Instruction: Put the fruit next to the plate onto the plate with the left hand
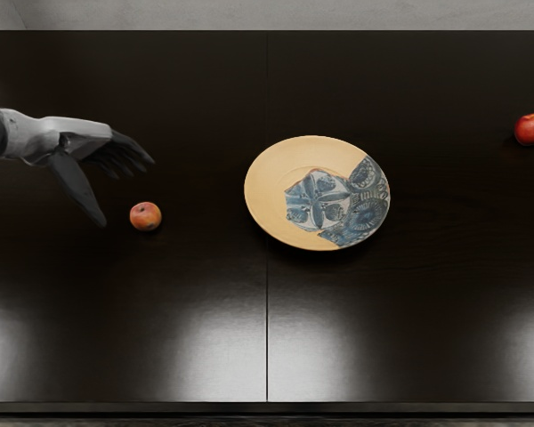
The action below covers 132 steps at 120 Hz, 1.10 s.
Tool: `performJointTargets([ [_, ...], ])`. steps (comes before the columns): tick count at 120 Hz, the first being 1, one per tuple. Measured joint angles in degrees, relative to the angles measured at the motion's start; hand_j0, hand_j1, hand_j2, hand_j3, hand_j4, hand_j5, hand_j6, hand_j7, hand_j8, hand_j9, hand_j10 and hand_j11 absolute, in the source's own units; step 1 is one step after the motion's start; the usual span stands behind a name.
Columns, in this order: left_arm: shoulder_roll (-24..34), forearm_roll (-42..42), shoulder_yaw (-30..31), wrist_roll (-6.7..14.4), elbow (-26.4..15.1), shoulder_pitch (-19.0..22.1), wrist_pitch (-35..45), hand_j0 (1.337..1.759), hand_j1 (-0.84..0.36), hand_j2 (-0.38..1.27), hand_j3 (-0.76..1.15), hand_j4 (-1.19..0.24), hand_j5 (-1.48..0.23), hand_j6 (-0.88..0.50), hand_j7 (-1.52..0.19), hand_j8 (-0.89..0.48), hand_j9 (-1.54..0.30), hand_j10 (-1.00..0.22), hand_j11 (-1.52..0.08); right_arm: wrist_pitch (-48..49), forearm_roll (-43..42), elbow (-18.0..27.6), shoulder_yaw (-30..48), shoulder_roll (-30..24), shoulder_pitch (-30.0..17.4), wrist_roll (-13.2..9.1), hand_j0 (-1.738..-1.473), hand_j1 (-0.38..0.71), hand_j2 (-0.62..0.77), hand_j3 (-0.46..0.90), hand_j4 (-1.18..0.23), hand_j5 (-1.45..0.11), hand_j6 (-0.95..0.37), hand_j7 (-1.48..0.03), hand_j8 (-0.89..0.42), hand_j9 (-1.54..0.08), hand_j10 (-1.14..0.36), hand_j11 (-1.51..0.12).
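A small red-orange apple (145,216) lies on the dark table, well to the left of the plate (280,173). That plate is yellow with a blue patterned patch on its right half and holds nothing. My left hand (107,173) comes in from the left edge and hovers up and left of the apple, fingers spread and thumb pointing down, holding nothing. A short gap separates the thumb tip from the apple. The right arm is out of sight.
A second red apple (531,129) sits far off at the right edge of the table. The dark tabletop (267,338) runs wide in front of the plate, with a seam down its middle.
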Motion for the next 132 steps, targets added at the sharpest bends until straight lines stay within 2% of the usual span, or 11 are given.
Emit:
performJointTargets([
  [20,0.8,-0.9,-0.7,0.0,0.2,0.0,-1.0,1.658,0.03,0.06,0.00,-0.27,-0.35,-0.27,-0.35,-0.27,-0.35,-0.27,-0.35,-0.1,0.0,0.0,0.1,0.0,0.0,0.3,-1.658,-0.31,-0.01,0.00,-0.03,-0.04,-0.03,-0.04,-0.03,-0.04,-0.03,-0.04],
  [27,-0.2,1.7,-0.5,0.0,0.0,-0.3,-1.2,1.658,0.03,0.06,0.00,-0.27,-0.35,-0.27,-0.35,-0.27,-0.35,-0.27,-0.35,-0.2,0.0,0.0,0.1,0.0,0.0,0.3,-1.658,-0.31,-0.01,0.00,-0.03,-0.04,-0.03,-0.04,-0.03,-0.04,-0.03,-0.04],
  [42,-9.8,21.0,2.0,0.0,-1.1,0.4,1.5,1.658,0.03,0.06,0.00,-0.27,-0.35,-0.27,-0.35,-0.27,-0.35,-0.27,-0.35,-0.2,0.0,0.0,0.0,0.0,0.0,0.4,-1.658,-0.31,-0.01,0.00,-0.03,-0.04,-0.03,-0.04,-0.03,-0.04,-0.03,-0.04],
  [54,-10.5,35.8,7.6,0.0,-1.7,0.5,10.7,1.658,0.03,0.06,0.00,-0.27,-0.35,-0.27,-0.35,-0.27,-0.35,-0.27,-0.35,-0.2,0.0,0.0,0.0,0.0,0.0,0.4,-1.658,-0.31,-0.01,0.00,-0.03,-0.04,-0.03,-0.04,-0.03,-0.04,-0.03,-0.04],
  [69,-12.0,44.7,15.0,0.0,-1.9,0.4,20.5,1.658,0.03,0.06,0.00,-0.27,-0.35,-0.27,-0.35,-0.27,-0.35,-0.27,-0.35,-0.2,0.0,0.0,0.0,0.0,0.0,0.4,-1.658,-0.31,-0.01,0.00,-0.03,-0.04,-0.03,-0.04,-0.03,-0.04,-0.03,-0.04],
  [93,-13.2,48.9,19.2,0.0,-4.3,4.3,25.0,1.658,0.03,0.06,0.00,-0.28,-0.35,-0.28,-0.35,-0.28,-0.35,-0.28,-0.35,-0.2,0.0,0.0,0.0,0.0,0.0,0.4,-1.658,-0.31,-0.01,0.00,-0.03,-0.04,-0.03,-0.04,-0.03,-0.04,-0.03,-0.04],
  [108,-15.1,50.5,20.2,0.0,-5.1,4.3,25.6,1.658,0.01,0.06,0.00,-0.29,-0.38,-0.29,-0.38,-0.29,-0.37,-0.29,-0.37,-0.2,0.0,0.0,0.0,0.0,0.0,0.4,-1.658,-0.31,-0.01,0.00,-0.03,-0.04,-0.03,-0.04,-0.03,-0.04,-0.03,-0.04],
  [132,-16.0,52.7,21.7,0.0,-3.7,4.6,26.0,1.658,-0.04,0.07,0.00,-0.33,-0.42,-0.33,-0.42,-0.33,-0.42,-0.33,-0.42,-0.2,0.0,0.0,0.0,0.0,0.0,0.4,-1.658,-0.31,-0.01,0.00,-0.03,-0.04,-0.03,-0.04,-0.03,-0.04,-0.03,-0.04],
])
